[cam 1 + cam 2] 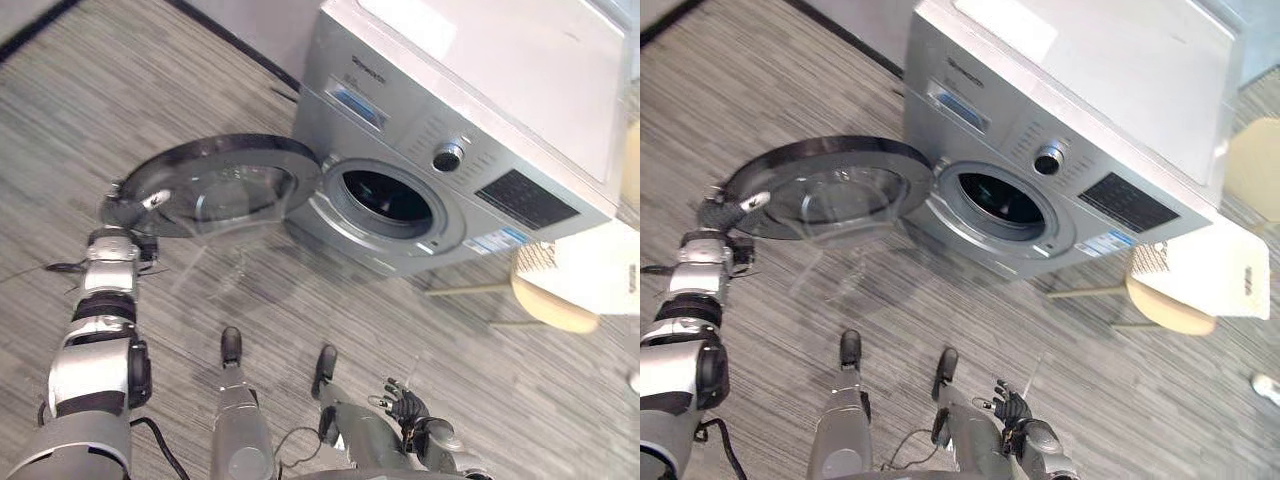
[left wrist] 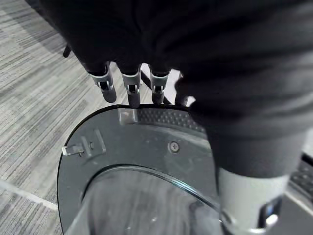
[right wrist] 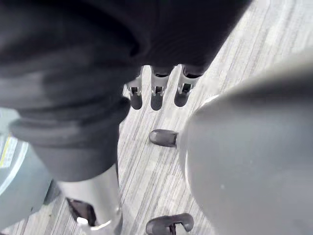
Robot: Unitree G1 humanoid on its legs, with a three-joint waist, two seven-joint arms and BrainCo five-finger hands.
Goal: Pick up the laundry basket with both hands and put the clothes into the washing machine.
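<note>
Washing machine door swung wide, drum mouth exposed - left hand released, straight fingertips at door rim. Right hand relaxed, low - white basket beside machine, floor between.

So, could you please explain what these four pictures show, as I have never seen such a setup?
This is a humanoid robot with two arms and fingered hands. The two wide pictures come from a camera on its head, looking down; the two close ones come from cameras on its wrists. On the striped floor stands a silver washing machine, its round door open and the drum dark inside. The left hand has straight fingers at the door's outer rim. The right hand hangs low by the robot's side, open and holding nothing. A pale object lies beside the machine; I cannot tell what it is.
</note>
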